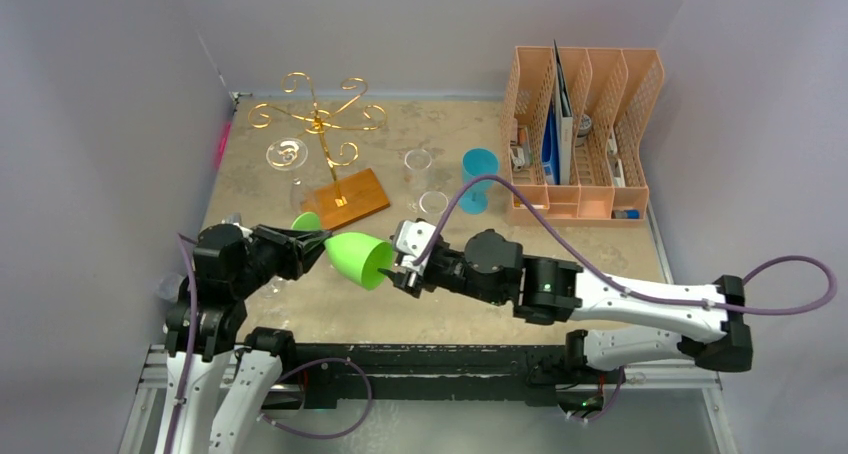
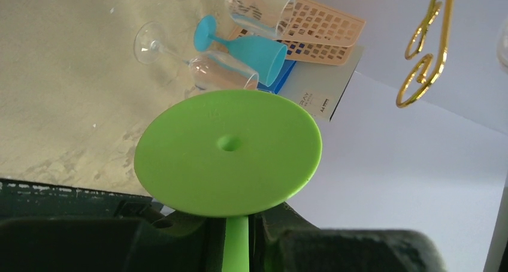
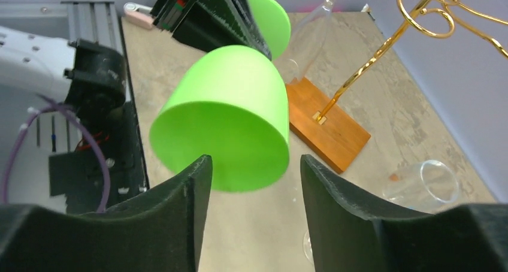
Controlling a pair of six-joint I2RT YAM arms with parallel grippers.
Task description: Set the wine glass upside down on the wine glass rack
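The green wine glass (image 1: 360, 258) is held sideways above the table's near middle, its bowl opening toward the right. My left gripper (image 1: 318, 240) is shut on its stem, just behind the round foot (image 2: 227, 152). My right gripper (image 1: 400, 272) is open, its jaws spread on either side of the rim of the bowl (image 3: 224, 116), not touching it. The wine glass rack (image 1: 320, 124), gold wire with curled arms on a brown wooden base (image 1: 345, 198), stands at the back left, behind the glass. Its post (image 3: 359, 68) shows in the right wrist view.
A clear glass (image 1: 285, 154) sits by the rack's left arm. A blue glass (image 1: 478, 179) and two clear glasses (image 1: 418, 162) stand mid-table. An orange file organiser (image 1: 580, 134) fills the back right. Walls close in on both sides.
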